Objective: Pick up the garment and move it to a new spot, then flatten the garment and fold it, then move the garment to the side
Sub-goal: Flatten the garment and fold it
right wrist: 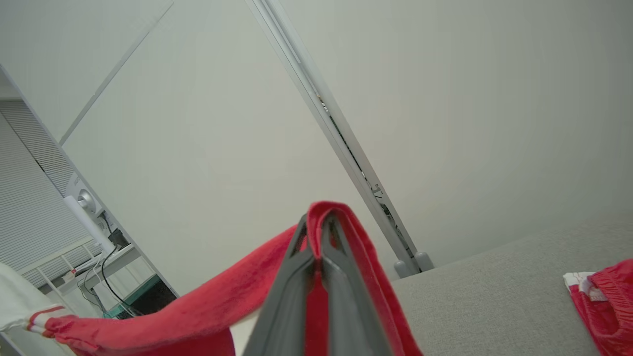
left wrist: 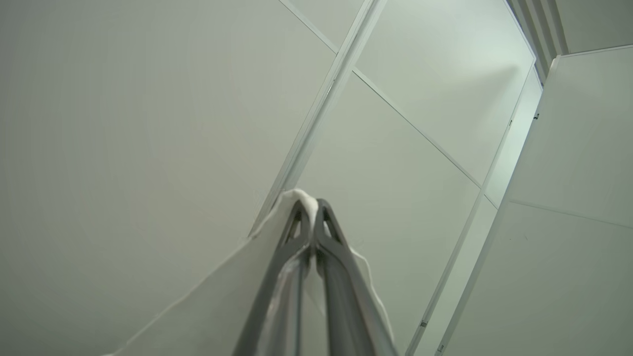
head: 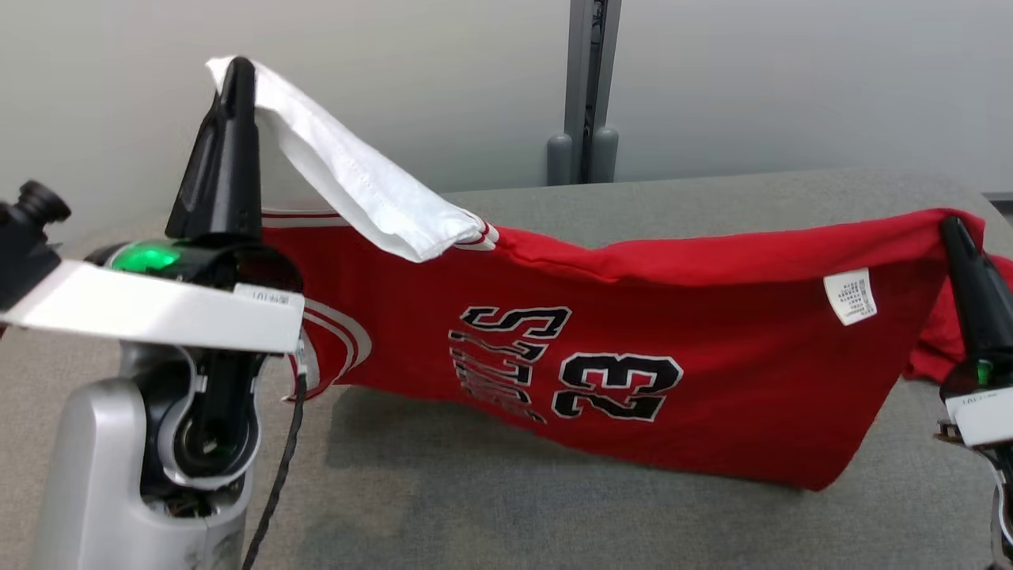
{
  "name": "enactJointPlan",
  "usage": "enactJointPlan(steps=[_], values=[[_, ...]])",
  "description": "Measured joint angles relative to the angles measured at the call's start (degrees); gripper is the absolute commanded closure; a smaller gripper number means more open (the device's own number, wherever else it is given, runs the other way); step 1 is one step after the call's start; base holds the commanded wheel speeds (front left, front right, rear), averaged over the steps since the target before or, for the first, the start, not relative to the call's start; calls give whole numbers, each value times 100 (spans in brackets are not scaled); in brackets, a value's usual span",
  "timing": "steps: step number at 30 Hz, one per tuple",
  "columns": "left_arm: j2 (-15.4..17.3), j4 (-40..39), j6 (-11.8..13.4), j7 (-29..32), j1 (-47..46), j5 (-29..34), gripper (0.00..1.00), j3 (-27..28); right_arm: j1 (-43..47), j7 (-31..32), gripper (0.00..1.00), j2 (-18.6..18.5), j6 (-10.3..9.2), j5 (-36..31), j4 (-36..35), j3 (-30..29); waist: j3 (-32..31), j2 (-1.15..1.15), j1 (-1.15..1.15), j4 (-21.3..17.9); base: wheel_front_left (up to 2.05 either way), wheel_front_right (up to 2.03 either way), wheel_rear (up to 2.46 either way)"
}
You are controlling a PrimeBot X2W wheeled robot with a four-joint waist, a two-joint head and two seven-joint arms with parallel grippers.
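Head view: red jersey [head: 712, 332] hung stretched across mid-frame over grey bench [head: 554, 507]. Left tool [head: 240, 70], upper left, pinched its white end. Right tool [head: 950, 226], right edge, pinched red fabric.
Left wrist view: left tool [left wrist: 311, 210] clamped white cloth, bottom centre.
Right wrist view: right tool [right wrist: 319, 222] clamped red cloth, bottom centre.

Jersey [head: 712, 372] recorded as red, with black lettering and numerals outlined in white; one part white, edged in red stripes. Label [head: 850, 296] noted white. Table [head: 554, 507] grey. Wall [head: 396, 79] pale grey. Indicator light [head: 146, 257] green.
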Motion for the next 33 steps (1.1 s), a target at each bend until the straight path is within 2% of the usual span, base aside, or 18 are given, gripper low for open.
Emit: enactJointPlan(steps=[4,7,12,16,17,18,23,27,33], values=[[59,389,-7,210,-514,11,100,-74,-382,182,100,25,0,-235,112,13,207,0,0,-15,0,0,0],[185,983,-33,454,-1229,33,100,-102,-1077,222,100,44,0,-544,513,33,498,0,0,-31,0,0,0],[400,2225,26,632,-3158,274,100,-15,-2886,25,100,60,0,-1012,1422,129,1127,0,0,-53,0,0,0],[621,3315,-181,676,-4734,681,100,-248,-4646,-399,100,68,0,-1690,2470,311,1711,0,0,-93,0,0,0],[660,3591,-230,617,-5113,782,100,-275,-5081,-555,100,64,0,-1794,2785,346,1860,0,0,-107,0,0,0],[726,4121,-285,359,-5846,979,100,-292,-5885,-923,100,65,0,-1973,3400,399,2146,0,0,-141,0,0,0],[608,5201,-603,-642,-7213,1345,100,-412,-7386,-2005,100,66,0,-2150,4925,442,2718,0,0,-239,0,0,0],[253,5768,-884,-1422,-7831,1151,100,-248,-8138,-2575,100,54,0,-2318,5948,425,2960,0,0,-233,0,0,0],[34,6548,-1269,-1645,-7679,1035,100,-375,-8290,-2837,100,65,0,-2550,6981,670,3303,0,0,-34,0,0,0]])
